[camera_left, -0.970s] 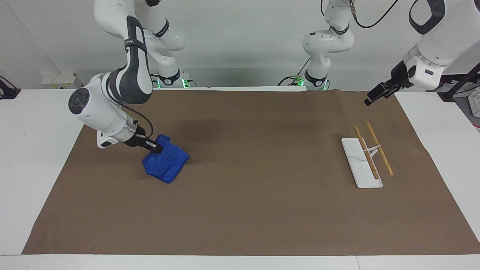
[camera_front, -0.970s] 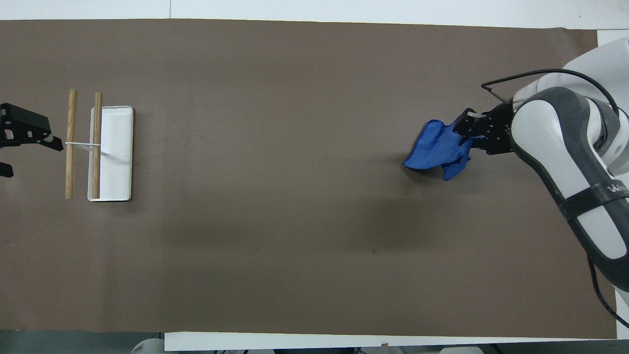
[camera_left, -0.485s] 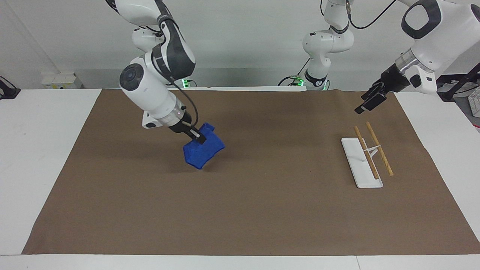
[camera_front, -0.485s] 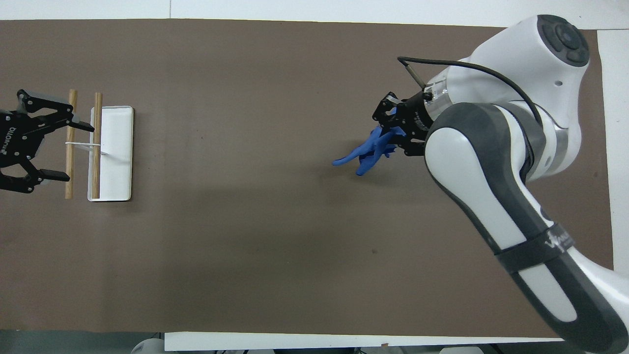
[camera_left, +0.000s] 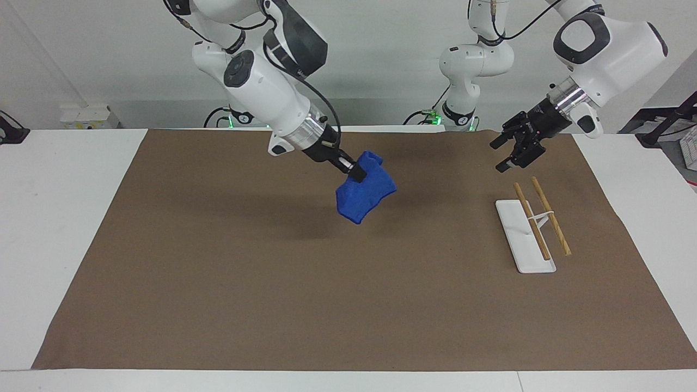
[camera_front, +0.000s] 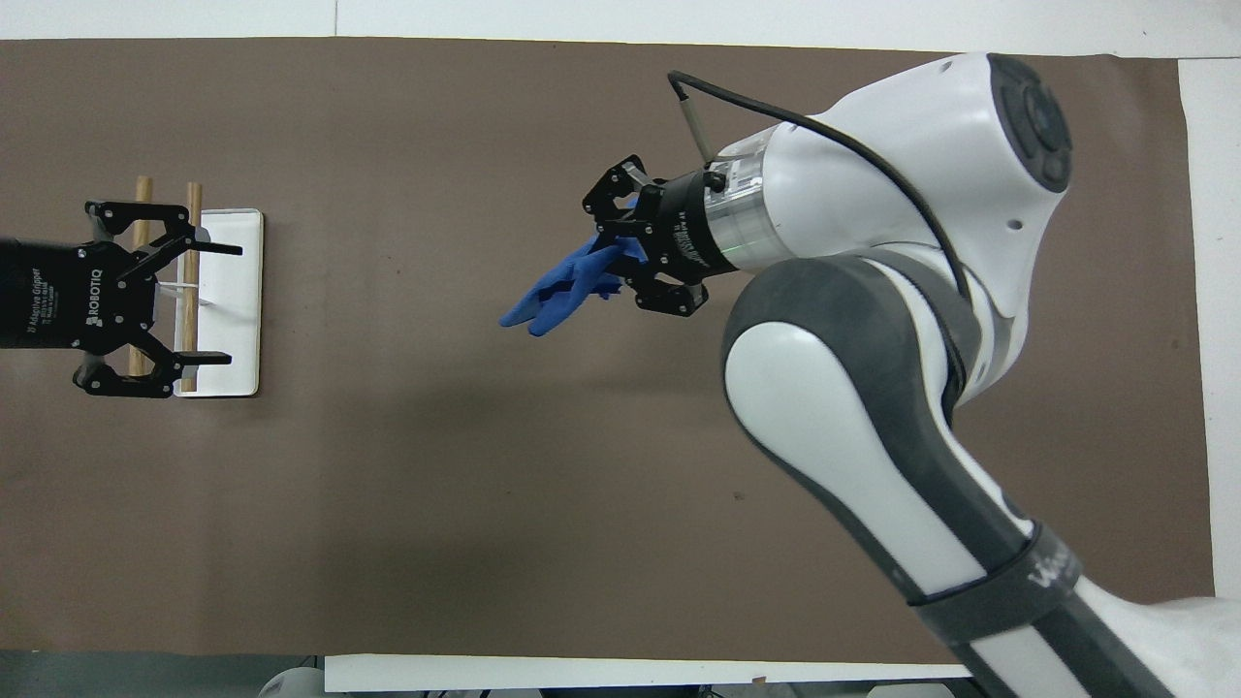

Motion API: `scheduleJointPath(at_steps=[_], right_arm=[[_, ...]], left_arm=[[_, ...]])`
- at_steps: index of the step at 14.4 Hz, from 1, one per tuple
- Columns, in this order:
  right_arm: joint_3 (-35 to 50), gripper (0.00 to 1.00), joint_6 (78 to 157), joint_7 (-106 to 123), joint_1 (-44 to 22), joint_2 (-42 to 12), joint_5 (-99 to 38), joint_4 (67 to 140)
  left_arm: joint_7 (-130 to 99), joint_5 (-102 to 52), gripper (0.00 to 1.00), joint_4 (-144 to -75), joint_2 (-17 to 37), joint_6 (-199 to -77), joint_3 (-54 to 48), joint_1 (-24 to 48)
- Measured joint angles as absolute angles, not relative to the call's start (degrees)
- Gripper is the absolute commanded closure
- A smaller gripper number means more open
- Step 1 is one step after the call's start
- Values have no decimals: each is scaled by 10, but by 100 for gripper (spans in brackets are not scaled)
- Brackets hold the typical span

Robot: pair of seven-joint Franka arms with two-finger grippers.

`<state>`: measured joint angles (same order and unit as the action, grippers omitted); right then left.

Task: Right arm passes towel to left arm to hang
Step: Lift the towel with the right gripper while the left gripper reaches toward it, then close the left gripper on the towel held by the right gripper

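Observation:
My right gripper (camera_left: 356, 173) (camera_front: 609, 254) is shut on the blue towel (camera_left: 364, 192) (camera_front: 557, 292). It holds the towel in the air over the middle of the brown mat, and the cloth hangs crumpled below the fingers. My left gripper (camera_left: 506, 157) (camera_front: 218, 303) is open and empty, raised over the rack (camera_left: 536, 223) (camera_front: 189, 291), a white base with two wooden rods, at the left arm's end of the table.
A brown mat (camera_left: 348, 305) (camera_front: 436, 504) covers most of the white table (camera_left: 54, 179). The white base of my left arm (camera_left: 474, 65) stands at the table's edge.
My right gripper has carried the towel up and along the mat toward the left arm's end. My left gripper has come down toward the rack and toward the towel.

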<state>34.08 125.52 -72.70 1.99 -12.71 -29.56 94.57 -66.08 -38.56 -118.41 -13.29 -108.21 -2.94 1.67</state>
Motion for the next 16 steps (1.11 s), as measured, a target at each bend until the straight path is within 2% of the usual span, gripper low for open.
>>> scheduleJointPath(at_steps=[6,13,15,16], right_arm=[[391,100,1410,-808,-17,-158,-296,943],[417,100,1445,-829,-18,-171,-297,939],[432,100,1476,-839,-19,-177,-297,939],[439,100,1488,-841,-19,-180,-297,939]], left_arm=[[-756,-419,2,-1227,-155,-1159,-33,79],[-815,-420,10,-1254,-152,-1236,-41,112],[-823,-420,17,-1256,-148,-1256,-41,113],[-825,-420,24,-1256,-144,-1263,-41,115]])
